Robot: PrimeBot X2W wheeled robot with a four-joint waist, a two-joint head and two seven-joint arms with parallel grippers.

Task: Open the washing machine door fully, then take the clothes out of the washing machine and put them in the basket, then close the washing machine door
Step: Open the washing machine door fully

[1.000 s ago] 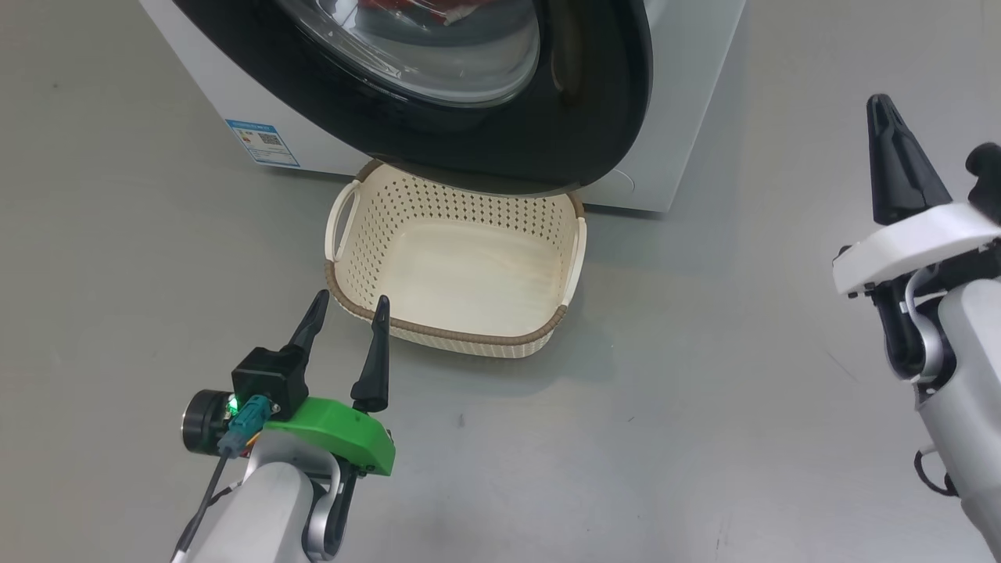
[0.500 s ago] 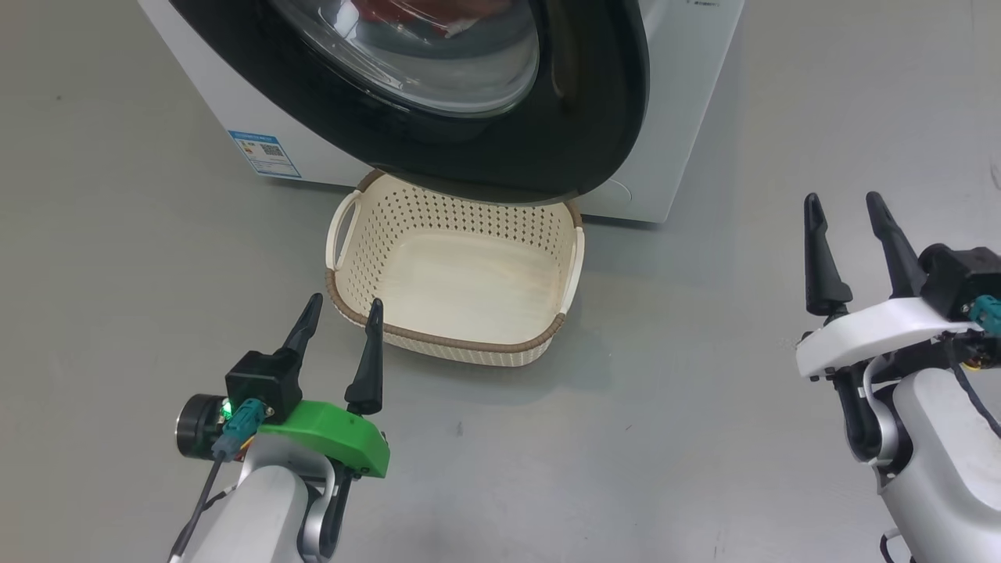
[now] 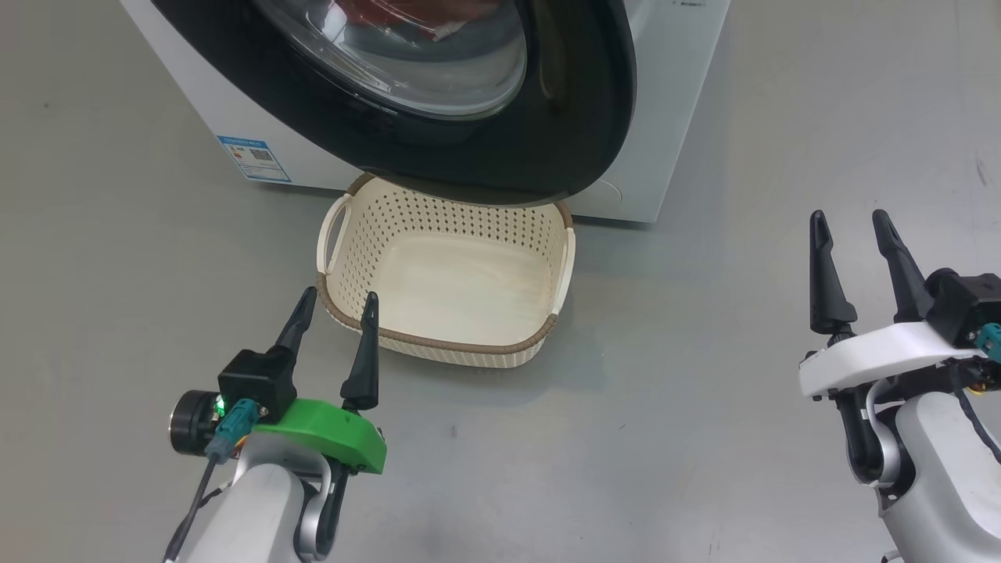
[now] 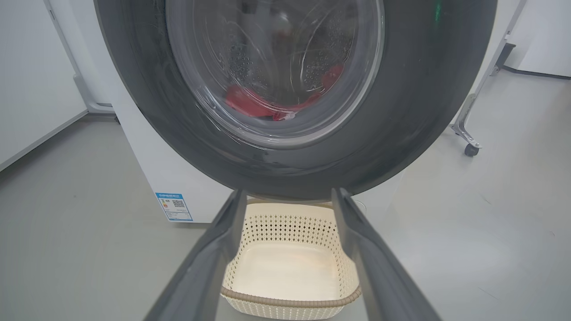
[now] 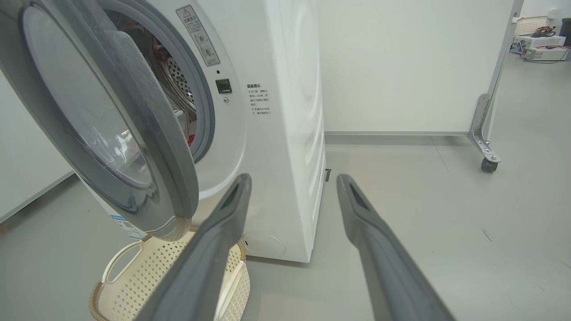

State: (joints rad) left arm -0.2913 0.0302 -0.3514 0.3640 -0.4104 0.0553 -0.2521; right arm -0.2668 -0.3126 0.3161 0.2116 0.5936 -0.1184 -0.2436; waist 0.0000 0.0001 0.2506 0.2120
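At 12 o'clock in the head view, the washing machine [image 3: 672, 102], white, with the washing machine door [image 3: 500, 148] swung partway out from its front, wide black rim and clear bulging bowl turned toward the camera. Behind the glass, at the very top of that view, a glimpse of the clothes [image 3: 407, 14], red, inside the machine; plainer from the left wrist view, lying low against dimpled steel. Directly below the door's lower rim, on the grey floor [image 3: 704, 375], the basket [image 3: 446, 344], cream with a brown edge, bare bottom showing, far side tucked under the door and close to the machine's front. Toward 10 o'clock from the basket, low on the machine's front, a small blue sticker [image 3: 252, 158]. At 7 o'clock of the head view, the left tool [image 3: 339, 295], released, dark fingers spread and pointing toward 12 o'clock, tips near the basket's near left corner, grasping nothing. At 4 o'clock, the right tool [image 3: 848, 214], likewise released, fingers apart, well apart from basket and machine, grasping nothing. From the right wrist view, a gap between door and front, with the grey gasket [image 5: 207, 111] and perforated drum [image 5: 178, 80] showing through it. Farther off at 3 o'clock of that view, a castor [image 5: 488, 165] under a white partition.
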